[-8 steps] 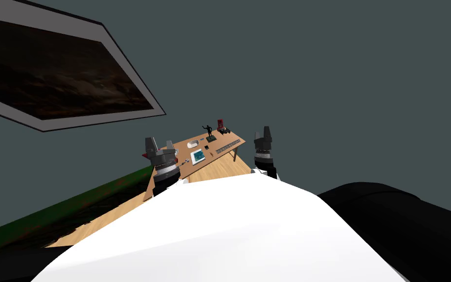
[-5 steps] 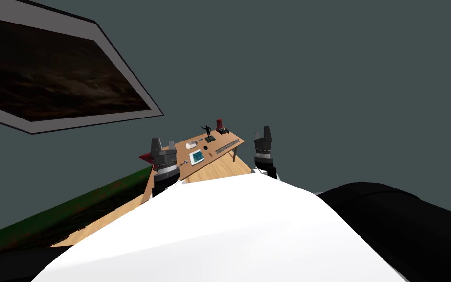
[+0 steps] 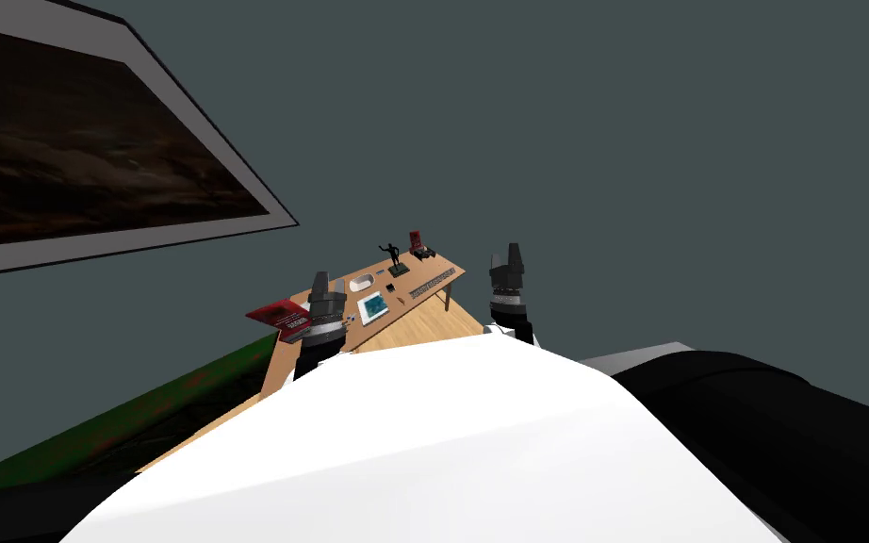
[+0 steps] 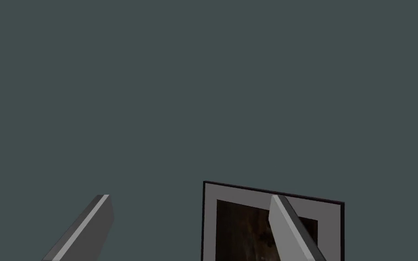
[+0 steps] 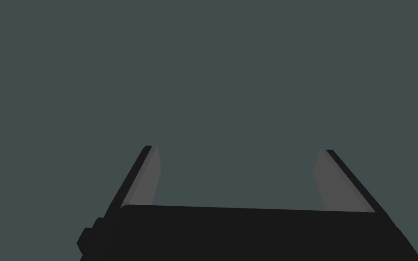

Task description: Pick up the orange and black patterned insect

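— Insect spotted on the counter (image 3: 444, 268)?

— Not with certainty. Somewhere among the small things lying well beyond both pairs of fingers. Perhaps a tiny speck (image 3: 401, 300) ahead of the left fingertips and over toward the right ones, between a white-framed teal panel (image 3: 373, 306) and a long grey strip (image 3: 431, 283). Too small to name as the insect.

— Heading? Long axis?

— Cannot tell. No body outline or head end readable at that size.

— And the fingers?

— Left gripper (image 3: 328, 280): fingers (image 4: 90, 226) spread wide, nothing between them. Right gripper (image 3: 508, 253): fingers (image 5: 149, 176) parted the same way, holding nothing, raised with the counter off to their inner side.

— Anything close to either pair?

— A red book (image 3: 277, 316) just beside the left fingers, on their outer side, at the counter's near end. Farther past those fingertips, a white bowl (image 3: 361, 282), then a black figurine (image 3: 392, 253) standing upright with one arm out, then a red block (image 3: 415, 239) at the far end. Nothing touching either pair of fingers.
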{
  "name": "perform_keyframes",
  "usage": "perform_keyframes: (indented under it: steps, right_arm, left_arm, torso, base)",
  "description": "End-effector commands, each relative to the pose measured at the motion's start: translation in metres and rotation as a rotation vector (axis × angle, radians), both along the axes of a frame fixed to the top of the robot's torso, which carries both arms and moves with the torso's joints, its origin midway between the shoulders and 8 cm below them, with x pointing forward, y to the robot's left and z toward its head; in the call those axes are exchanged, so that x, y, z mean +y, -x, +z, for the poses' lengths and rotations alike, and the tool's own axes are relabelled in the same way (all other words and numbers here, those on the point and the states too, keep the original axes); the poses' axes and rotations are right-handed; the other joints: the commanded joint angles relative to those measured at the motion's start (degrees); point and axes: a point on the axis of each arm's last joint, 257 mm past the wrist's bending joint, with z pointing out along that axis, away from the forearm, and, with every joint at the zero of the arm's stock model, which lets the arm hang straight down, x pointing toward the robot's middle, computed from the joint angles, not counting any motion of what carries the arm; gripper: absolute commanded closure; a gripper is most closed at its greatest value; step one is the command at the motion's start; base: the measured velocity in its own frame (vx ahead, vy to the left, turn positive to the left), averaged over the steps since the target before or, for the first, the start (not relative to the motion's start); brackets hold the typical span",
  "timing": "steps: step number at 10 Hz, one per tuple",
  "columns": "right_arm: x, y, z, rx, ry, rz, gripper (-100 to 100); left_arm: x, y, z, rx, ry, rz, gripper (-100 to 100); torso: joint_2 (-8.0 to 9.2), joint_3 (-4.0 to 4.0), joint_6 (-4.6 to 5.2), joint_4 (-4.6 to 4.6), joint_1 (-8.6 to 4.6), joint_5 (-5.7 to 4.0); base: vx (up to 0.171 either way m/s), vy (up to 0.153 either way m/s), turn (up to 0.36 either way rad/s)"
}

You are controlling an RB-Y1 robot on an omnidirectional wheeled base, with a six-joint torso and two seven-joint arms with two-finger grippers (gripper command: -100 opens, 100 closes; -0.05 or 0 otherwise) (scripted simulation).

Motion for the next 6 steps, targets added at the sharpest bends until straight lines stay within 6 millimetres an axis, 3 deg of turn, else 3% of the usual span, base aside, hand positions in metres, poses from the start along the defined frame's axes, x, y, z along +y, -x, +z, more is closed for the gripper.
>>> perform_keyframes:
  steps: [1, 6]
  right_arm:
    - [0.000, 0.000, 0.000, 0.000, 0.000, 0.000, 0]
    - [0.000, 0.000, 0.000, 0.000, 0.000, 0.000, 0]
  left_arm:
    - [0.007, -0.006, -0.021, 0.066, -0.028, 0.012, -100]
    - [0.037, -0.021, -0.098, 0.288, -0.096, 0.066, -100]
  torso:
    - [0.00, 0.00, 0.00, 0.00, 0.00, 0.00]
    - [-0.03, -0.02, -0.01, -0.01, 0.02, 0.00]
  base:
    - [0.022, 0.009, -0.178]
    - [0.024, 0.013, -0.211]
